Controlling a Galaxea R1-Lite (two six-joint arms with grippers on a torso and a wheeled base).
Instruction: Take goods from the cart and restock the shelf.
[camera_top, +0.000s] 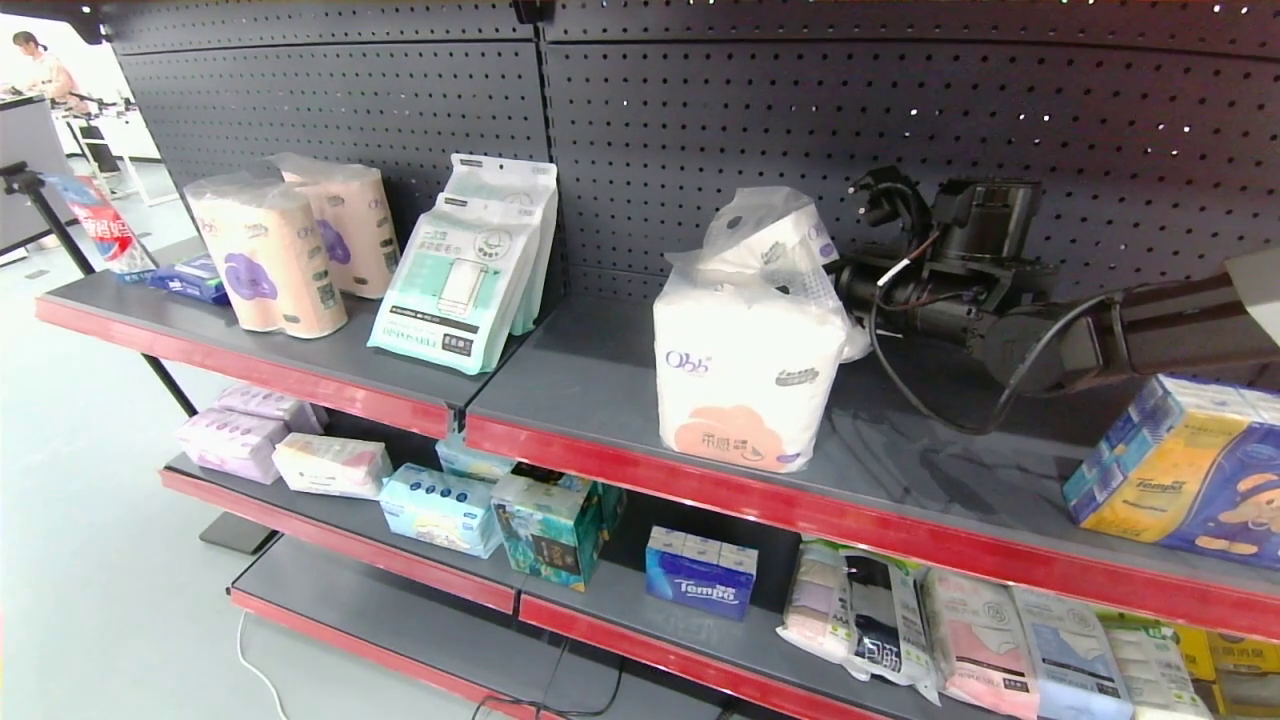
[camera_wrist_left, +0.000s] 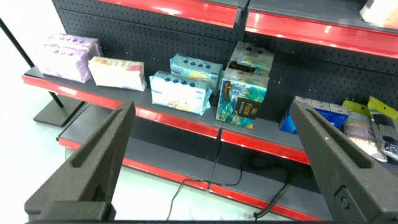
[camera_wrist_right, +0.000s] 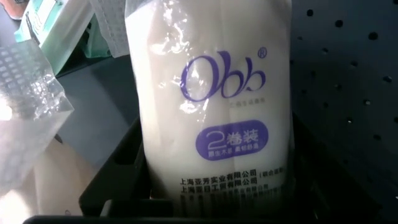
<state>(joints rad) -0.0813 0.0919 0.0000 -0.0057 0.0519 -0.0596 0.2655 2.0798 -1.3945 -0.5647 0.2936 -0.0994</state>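
Head view is showing the right gripper (camera_top: 848, 283) reaching in from 3 o'clock over the top shelf (camera_top: 600, 385), close to the pegboard (camera_top: 700, 120). It is grasping a roll pack (camera_top: 772, 232), which is tilted just behind the big white pack (camera_top: 745, 385), at that pack's 12 to 1 o'clock. In the right wrist view the roll pack (camera_wrist_right: 211, 93) is sitting between the dark fingers (camera_wrist_right: 118, 180), pressed on both sides, with the pegboard right beside it. A blue and yellow tissue pack (camera_top: 1185, 470) is lying at 4 o'clock of the big white pack, well apart. Green pouches (camera_top: 465, 275) and pink roll packs (camera_top: 285, 240) are standing toward 9 and 10 o'clock. The left gripper (camera_wrist_left: 214, 165) is hanging released, fingers spread wide, in front of the lower shelf (camera_wrist_left: 186, 118), where tissue boxes (camera_wrist_left: 180, 87) are sitting.
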